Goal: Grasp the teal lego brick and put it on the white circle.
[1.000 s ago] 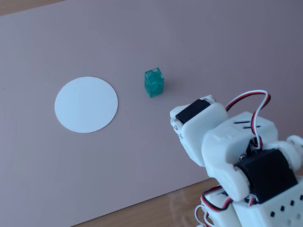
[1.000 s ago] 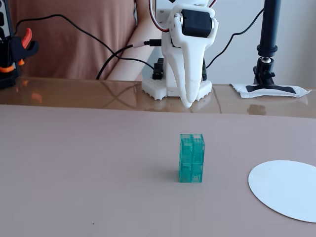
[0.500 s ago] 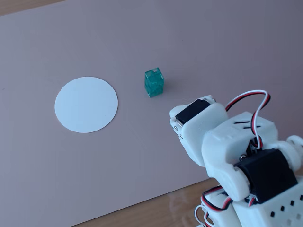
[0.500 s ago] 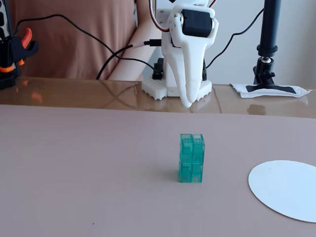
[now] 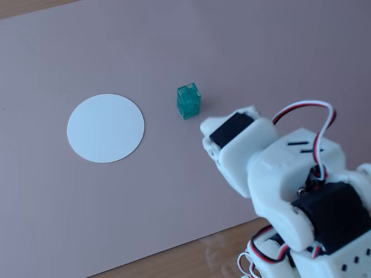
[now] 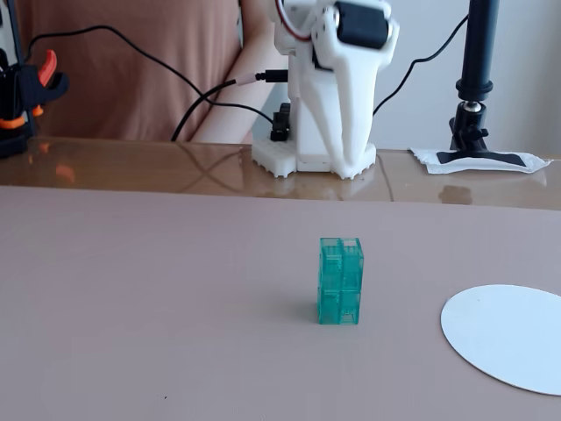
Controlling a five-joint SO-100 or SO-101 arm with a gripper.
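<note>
The teal lego brick (image 5: 189, 101) stands upright on the pinkish-mauve mat, also in the other fixed view (image 6: 340, 281). The white circle (image 5: 105, 128) lies flat on the mat, apart from the brick; in a fixed view (image 6: 508, 336) it is at the lower right, cut by the frame edge. My gripper (image 6: 352, 167) hangs tip-down behind the brick near the arm's base, well clear of it. Its jaws look closed together and hold nothing. In a fixed view the wrist (image 5: 235, 134) hides the fingertips.
The arm's white base (image 6: 302, 149) stands on the wooden table beyond the mat's far edge. A black camera stand (image 6: 478, 79) is to its right, an orange-and-black clamp (image 6: 26, 88) at the far left. A person sits behind the table.
</note>
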